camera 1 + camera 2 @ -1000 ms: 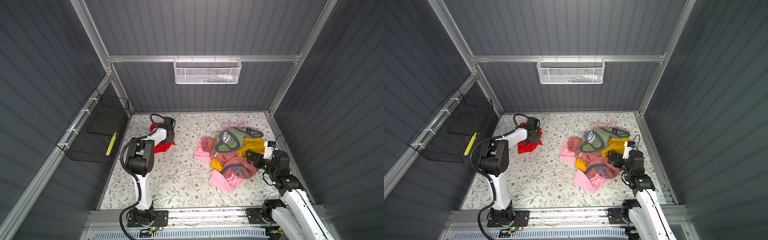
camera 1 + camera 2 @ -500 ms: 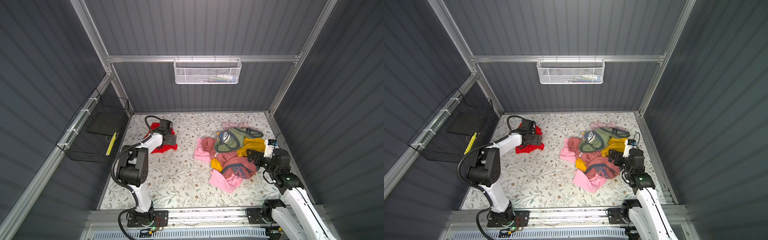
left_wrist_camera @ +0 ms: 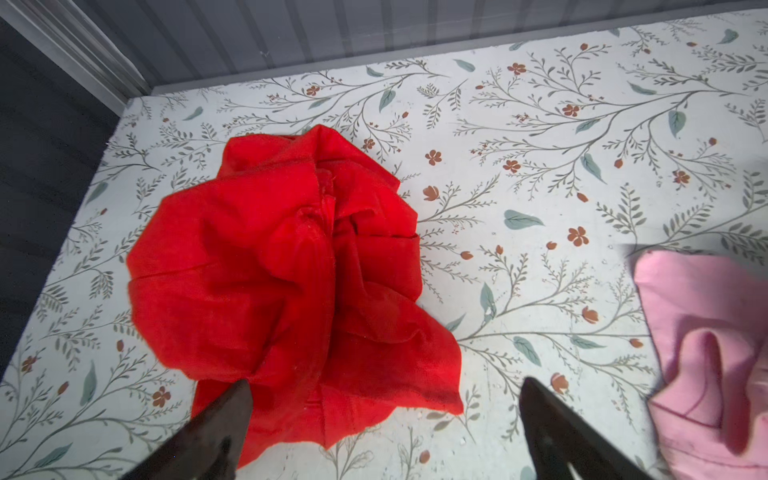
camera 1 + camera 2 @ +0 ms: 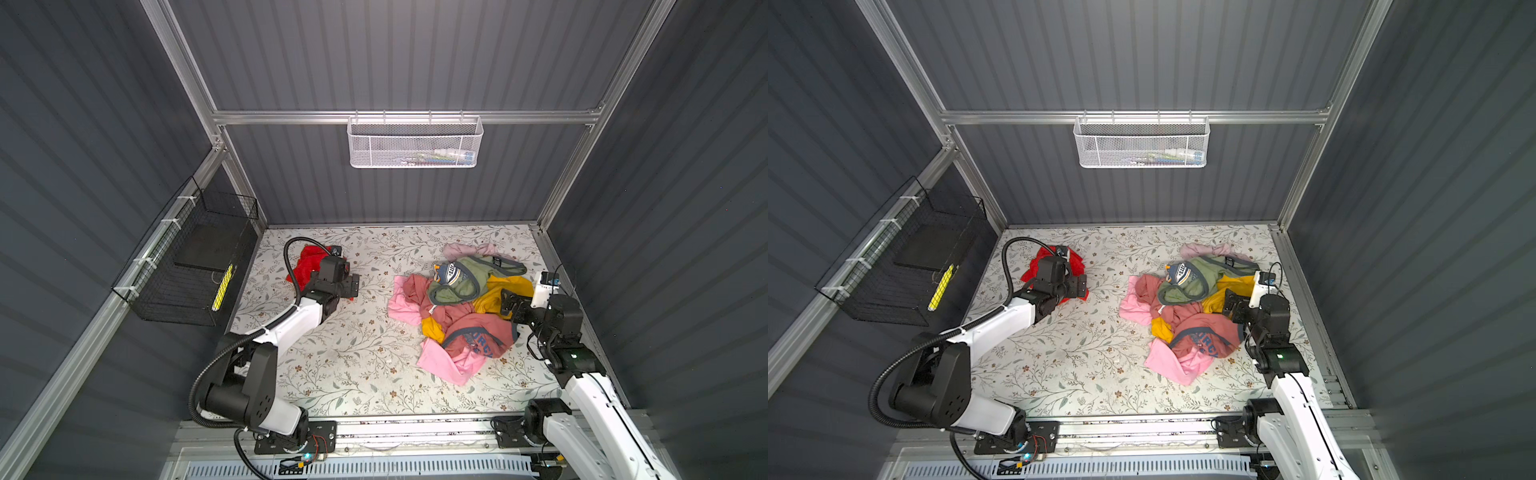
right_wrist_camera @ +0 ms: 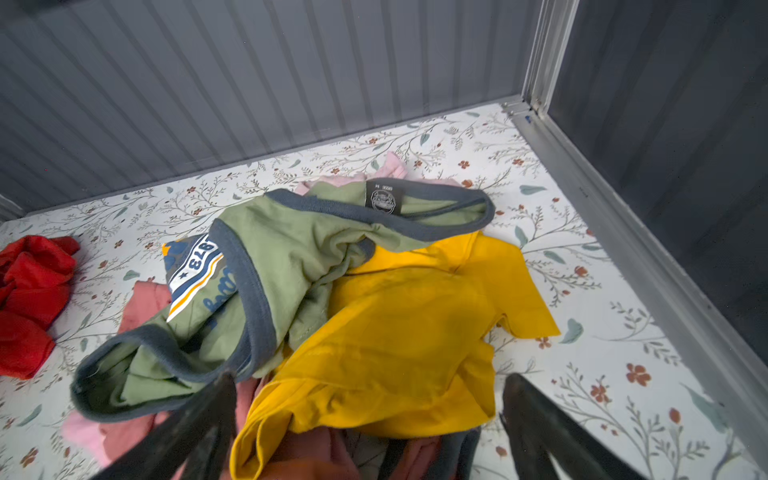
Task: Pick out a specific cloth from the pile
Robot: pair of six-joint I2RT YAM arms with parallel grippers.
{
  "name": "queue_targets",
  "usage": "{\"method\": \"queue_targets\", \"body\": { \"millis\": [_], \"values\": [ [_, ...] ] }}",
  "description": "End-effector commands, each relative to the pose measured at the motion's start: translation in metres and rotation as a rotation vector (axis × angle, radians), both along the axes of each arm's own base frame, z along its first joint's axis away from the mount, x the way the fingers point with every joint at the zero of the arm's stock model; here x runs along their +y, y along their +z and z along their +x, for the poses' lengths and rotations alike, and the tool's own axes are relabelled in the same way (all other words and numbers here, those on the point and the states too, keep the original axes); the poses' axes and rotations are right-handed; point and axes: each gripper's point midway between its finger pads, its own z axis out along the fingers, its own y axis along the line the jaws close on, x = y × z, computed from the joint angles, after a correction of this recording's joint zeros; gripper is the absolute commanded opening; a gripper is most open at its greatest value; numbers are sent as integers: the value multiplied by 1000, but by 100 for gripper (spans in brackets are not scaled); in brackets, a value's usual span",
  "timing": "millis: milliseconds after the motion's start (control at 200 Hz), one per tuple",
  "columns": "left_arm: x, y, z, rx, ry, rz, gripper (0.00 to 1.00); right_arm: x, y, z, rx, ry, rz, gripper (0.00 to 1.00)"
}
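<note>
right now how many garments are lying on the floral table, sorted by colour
plain bright red-orange cloth, thin fabric: 1
olive green shirt with blue badge print: 1
mustard yellow garment: 1
rust-pink shirt with blue lettering: 1
bright pink garment, two patches taken as one: 1
pale pink garment: 1
total: 6, though folds may hide more

You see a white mesh basket [image 4: 415, 145] hung upper centre in both top views, a black wire basket [image 4: 166, 300] at left with a yellow strip [image 4: 222, 286], and the floral-print worktop [image 4: 353, 365] below.
</note>
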Motion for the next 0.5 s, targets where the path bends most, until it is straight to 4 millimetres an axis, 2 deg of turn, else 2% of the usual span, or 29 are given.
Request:
{"method": "queue_targets", "body": {
  "millis": [0, 140, 365, 495],
  "values": [
    [13, 22, -1, -125, 72, -1, 100, -13, 9, 10, -103, -49, -81, 99],
    [23, 26, -15, -166, 102, -1, 100, -20, 5, 17, -158, -80, -135, 99],
    [37, 19, -31, -174, 153, 5, 100, -24, -7, 23, -234, -92, -209, 99],
    [40, 18, -37, -196, 162, -8, 100, -19, -18, 25, -235, -61, -215, 99]
  ]
}}
